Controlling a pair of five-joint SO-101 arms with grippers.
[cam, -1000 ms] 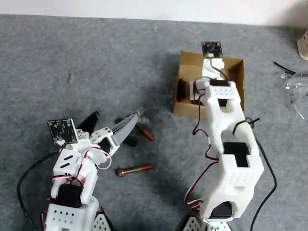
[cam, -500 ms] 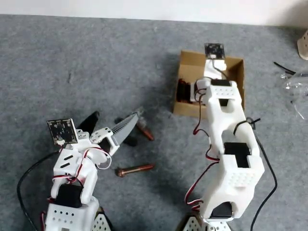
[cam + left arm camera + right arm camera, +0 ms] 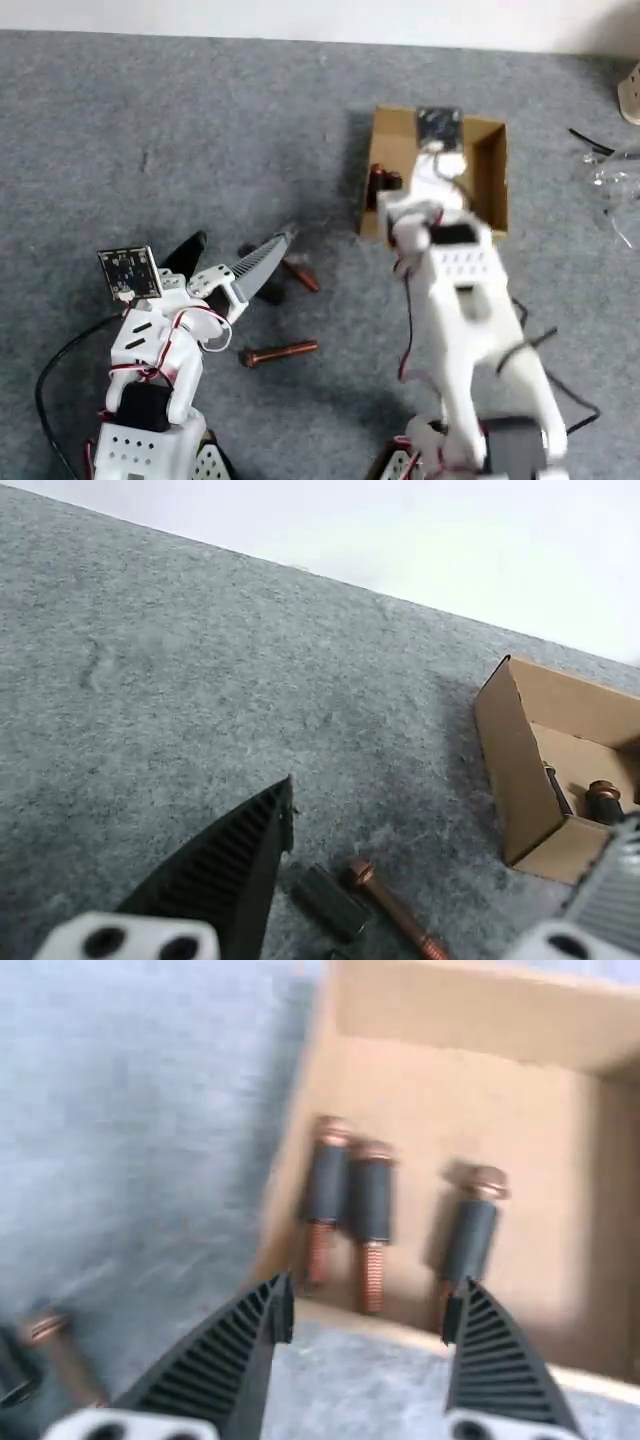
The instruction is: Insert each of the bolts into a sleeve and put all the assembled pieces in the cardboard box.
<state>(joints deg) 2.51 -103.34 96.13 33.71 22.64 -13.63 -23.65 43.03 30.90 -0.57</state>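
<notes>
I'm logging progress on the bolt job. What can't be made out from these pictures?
High view: the right arm, blurred, covers most of the cardboard box; its contents cannot be counted there.
High view: a finger of the left hand hides part of the sleeve.
Left wrist view: the bolt beside that sleeve is cut off by the frame edge.

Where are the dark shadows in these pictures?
High view: a shadow on the grey mat left of the cardboard box. Left wrist view: a dark patch beside the box's wall. Right wrist view: little shadows beside the sleeved bolts inside.
</notes>
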